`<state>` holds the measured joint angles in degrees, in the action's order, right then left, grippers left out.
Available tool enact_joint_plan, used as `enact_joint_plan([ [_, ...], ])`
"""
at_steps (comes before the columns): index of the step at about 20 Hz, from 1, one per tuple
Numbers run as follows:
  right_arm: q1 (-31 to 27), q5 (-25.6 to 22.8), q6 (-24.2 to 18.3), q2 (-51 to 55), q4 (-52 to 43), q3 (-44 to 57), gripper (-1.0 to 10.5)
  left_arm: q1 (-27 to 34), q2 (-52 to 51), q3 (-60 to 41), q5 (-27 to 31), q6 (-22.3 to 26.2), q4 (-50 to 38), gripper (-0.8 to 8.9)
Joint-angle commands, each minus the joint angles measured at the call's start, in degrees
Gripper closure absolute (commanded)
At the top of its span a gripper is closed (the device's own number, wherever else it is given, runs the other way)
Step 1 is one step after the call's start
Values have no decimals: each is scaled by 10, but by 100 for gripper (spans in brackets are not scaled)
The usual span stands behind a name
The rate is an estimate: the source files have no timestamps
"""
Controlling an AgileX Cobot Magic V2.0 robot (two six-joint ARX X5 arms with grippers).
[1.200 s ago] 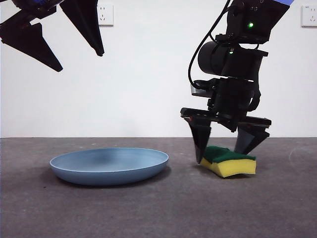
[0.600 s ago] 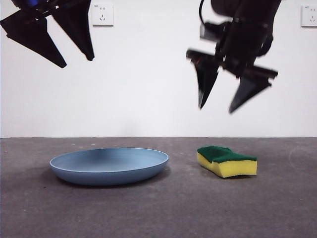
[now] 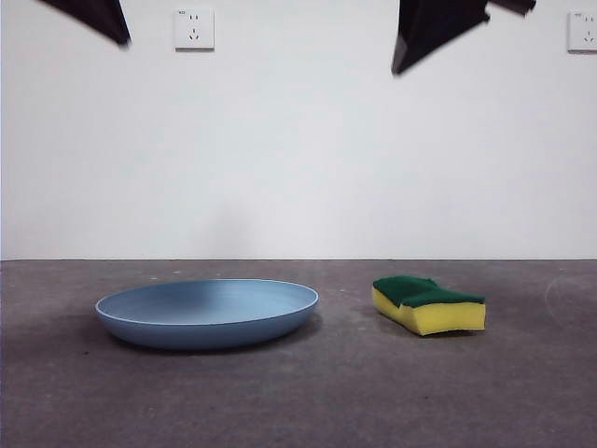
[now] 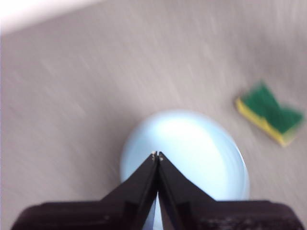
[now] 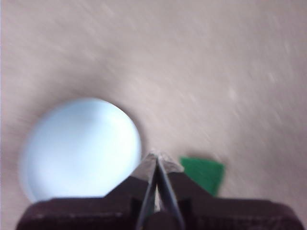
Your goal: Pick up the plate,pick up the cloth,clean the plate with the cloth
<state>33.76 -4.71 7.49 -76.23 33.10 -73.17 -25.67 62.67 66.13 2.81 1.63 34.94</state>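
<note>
The light-blue plate [image 3: 207, 313] lies flat on the grey table, left of centre. The cloth [image 3: 429, 303], a yellow sponge with a green top, rests on the table to the plate's right, apart from it. Both arms are high above the table and show in the front view only as black tips at the top edge. My left gripper [image 4: 156, 154] hangs over the plate [image 4: 192, 143], jaws together and holding nothing, with the cloth [image 4: 268, 112] off to one side. My right gripper [image 5: 157, 155] is shut and empty too, above the cloth.
A white wall with two power sockets [image 3: 194, 28] stands behind the table. Grey tabletop [image 3: 298, 401] stretches in front of the plate and cloth.
The right gripper, which straddled the cloth a second ago, has risen nearly out of the front view without it. The left gripper has risen too. Plate and cloth have stayed put.
</note>
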Motion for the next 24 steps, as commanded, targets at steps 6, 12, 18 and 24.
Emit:
enact_joint_plan([
  [6,32,-49,-6,202,-172,269,955,-1,-203,-213,17,-9,-117,821],
  [12,25,-49,-5,250,-174,338,946,-1,-298,-313,14,-65,-178,817],
  [18,27,-47,-6,250,-176,337,946,-1,-285,-313,16,-64,-171,817],
  [24,26,-46,-6,253,-176,337,946,-1,-276,-313,16,-64,-171,817],
])
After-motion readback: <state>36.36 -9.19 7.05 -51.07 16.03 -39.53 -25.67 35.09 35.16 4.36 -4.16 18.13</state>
